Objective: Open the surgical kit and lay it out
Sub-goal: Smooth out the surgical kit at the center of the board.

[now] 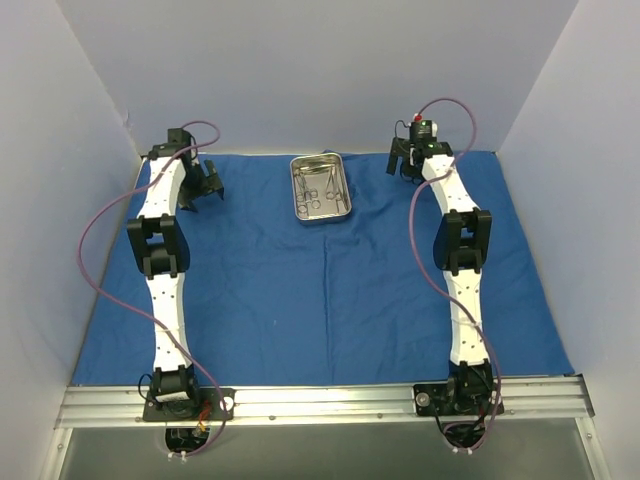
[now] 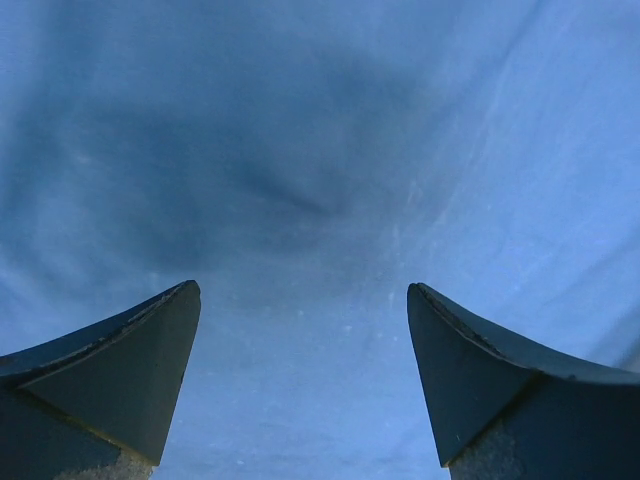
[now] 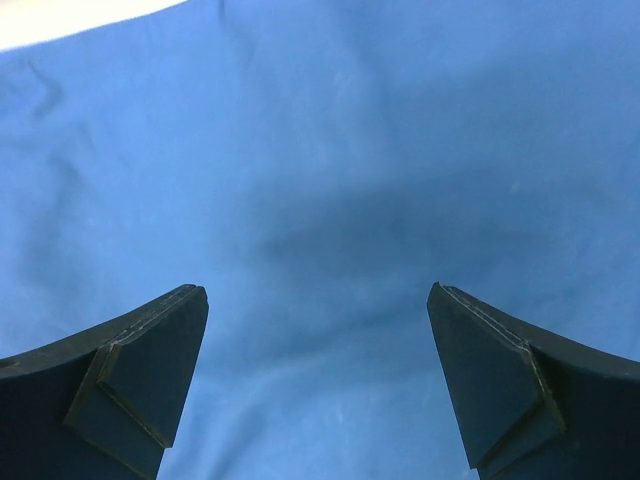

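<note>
While wide and empty over the cloth wrap (image 1: pixel 330 300), left gripper (image 2: pixel 303 290), right gripper (image 3: pixel 318 290); tray (image 1: pixel 319 157), perhaps of scissors (image 1: pixel 318 190), between.

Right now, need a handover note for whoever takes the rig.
Left gripper: open, empty, over the blue cloth near its far left corner.
Right gripper: open, empty, near the far right corner.
Done: cloth spread flat.
Steel tray sits far centre on the cloth, ring-handled instruments inside.
Left: lay the instruments out of the tray.
</note>
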{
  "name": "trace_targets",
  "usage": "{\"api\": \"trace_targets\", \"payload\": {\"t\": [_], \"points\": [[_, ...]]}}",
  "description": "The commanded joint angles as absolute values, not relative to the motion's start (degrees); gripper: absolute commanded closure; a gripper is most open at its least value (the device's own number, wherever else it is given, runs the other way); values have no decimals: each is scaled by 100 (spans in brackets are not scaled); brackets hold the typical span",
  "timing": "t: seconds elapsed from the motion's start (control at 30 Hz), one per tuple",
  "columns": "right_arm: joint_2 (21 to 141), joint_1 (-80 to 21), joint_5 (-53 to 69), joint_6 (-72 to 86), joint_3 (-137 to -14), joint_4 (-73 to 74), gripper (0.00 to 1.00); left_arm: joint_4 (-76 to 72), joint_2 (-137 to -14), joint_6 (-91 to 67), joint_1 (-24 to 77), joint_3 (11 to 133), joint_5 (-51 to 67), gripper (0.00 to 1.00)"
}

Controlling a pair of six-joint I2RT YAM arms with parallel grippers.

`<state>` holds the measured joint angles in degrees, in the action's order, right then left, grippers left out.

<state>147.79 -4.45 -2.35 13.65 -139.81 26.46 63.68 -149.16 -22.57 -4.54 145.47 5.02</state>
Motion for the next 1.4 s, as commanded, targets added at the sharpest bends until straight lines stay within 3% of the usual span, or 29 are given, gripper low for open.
{"api": "trace_targets", "payload": {"t": [0.0,0.37,0.47,0.53,0.57,0.7,0.83,0.97,1.07,1.2,1.37], "points": [[14835,-395,-729,1195,-13983,3067,0,6618,-14967,-1891,-247,14801,-552,6],[15793,261,-1090,1143,-13896,3471,1,7348,-15812,-1240,-588,14915,-1213,6],[16004,491,-1186,1169,-13992,3752,1,7383,-15785,-1239,-896,14889,-871,6],[16040,720,-959,1221,-14045,3858,16,7427,-15750,-1187,-1142,14845,-827,6],[16031,756,-932,1265,-14071,3867,17,7427,-15750,-1169,-1230,14845,-774,6],[15979,764,-1239,1336,-14300,4113,10,7339,-15750,-1073,-1538,14783,-378,2],[15751,782,-1091,1265,-14308,4096,6,7409,-15645,-1089,-1485,14923,-650,5],[14883,572,-923,1415,-14283,4034,3,6937,-14847,-1493,-1328,14591,-817,6],[14006,378,-923,1695,-13705,4061,0,6637,-13994,-1731,-1021,14072,-984,6],[12974,124,-449,1995,-11827,3955,0,6338,-13195,-2143,-721,13265,-687,6],[11867,-509,-370,1881,-10119,3420,0,5864,-13139,-2373,-501,12718,76,6]]}}
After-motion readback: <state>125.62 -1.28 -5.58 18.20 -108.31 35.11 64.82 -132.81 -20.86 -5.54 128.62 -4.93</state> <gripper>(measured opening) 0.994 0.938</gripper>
